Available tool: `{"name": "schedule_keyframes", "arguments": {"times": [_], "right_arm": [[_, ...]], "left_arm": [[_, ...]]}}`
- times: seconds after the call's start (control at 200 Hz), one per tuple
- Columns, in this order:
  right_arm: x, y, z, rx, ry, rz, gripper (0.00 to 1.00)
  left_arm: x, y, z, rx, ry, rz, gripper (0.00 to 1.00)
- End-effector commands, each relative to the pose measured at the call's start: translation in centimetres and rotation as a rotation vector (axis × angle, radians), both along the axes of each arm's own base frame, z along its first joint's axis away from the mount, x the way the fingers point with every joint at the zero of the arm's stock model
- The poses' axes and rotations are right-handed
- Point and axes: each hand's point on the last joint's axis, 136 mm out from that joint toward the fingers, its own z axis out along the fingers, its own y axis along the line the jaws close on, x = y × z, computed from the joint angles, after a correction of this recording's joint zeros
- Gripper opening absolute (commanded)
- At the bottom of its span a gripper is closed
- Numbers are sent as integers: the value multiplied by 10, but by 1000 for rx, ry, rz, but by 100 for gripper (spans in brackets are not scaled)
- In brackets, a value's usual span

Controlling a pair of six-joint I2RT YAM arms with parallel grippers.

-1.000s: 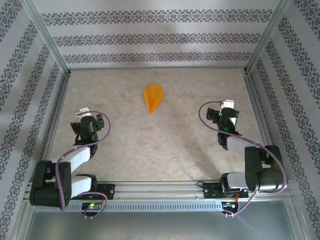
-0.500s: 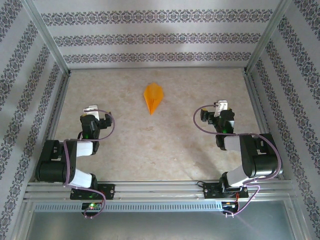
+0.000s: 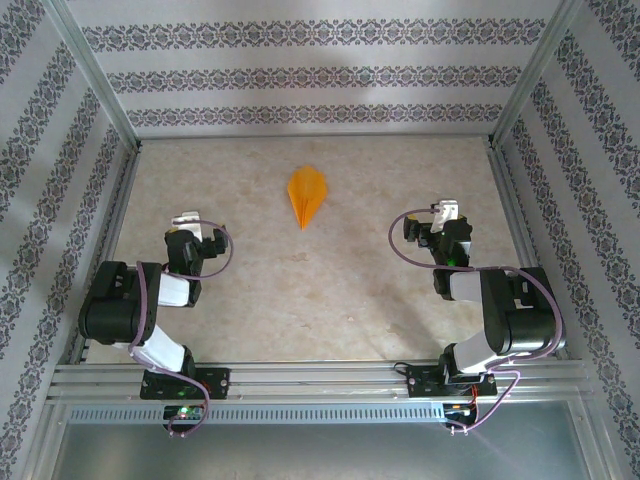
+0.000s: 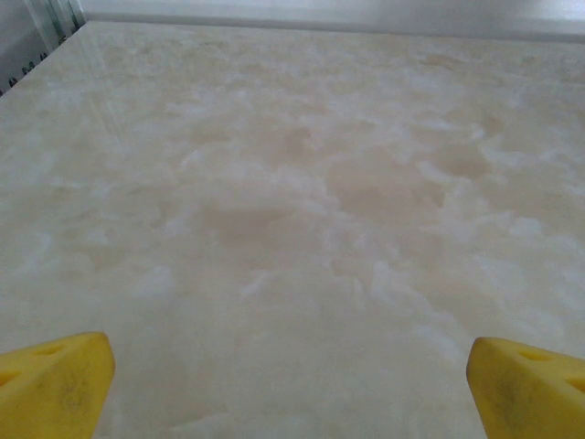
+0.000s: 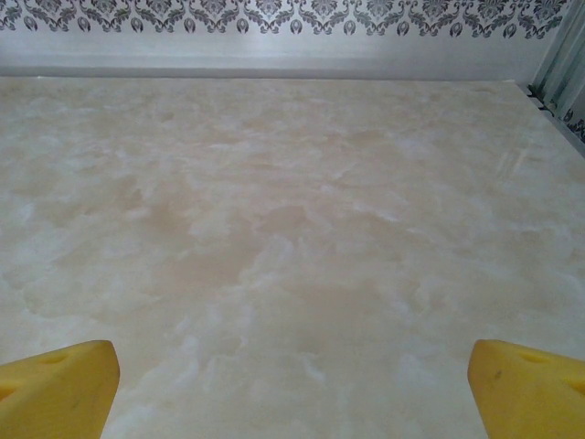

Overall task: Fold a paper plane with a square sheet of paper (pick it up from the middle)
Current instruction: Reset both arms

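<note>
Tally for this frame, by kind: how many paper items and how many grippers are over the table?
Orange paper plane: 1
Grippers, both open and empty: 2 (left gripper, right gripper)
Total: 3

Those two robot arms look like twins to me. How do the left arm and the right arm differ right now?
The left arm bends its dark elbow outward to the left; the right arm bends outward to the right, mirrored. Both grippers face the patterned far wall. Shared: both grippers are open and empty, apart from the orange paper plane farther up the table.
</note>
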Motion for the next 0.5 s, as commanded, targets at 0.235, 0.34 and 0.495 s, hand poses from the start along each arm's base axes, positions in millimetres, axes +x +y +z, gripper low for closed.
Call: {"name": "schedule_keyframes", "arguments": {"times": [0.235,0.34,0.495], "right_arm": [[3,2,6,11,-23,18,98],[4,2,6,13,-23,17,98],[4,2,6,15,-24,17,98]], "left_arm": [[7,-4,18,35,-76,-14,99],[8,-7,18,35,-76,-31,99],[11,-5,15,34,-38,-17,99]]}}
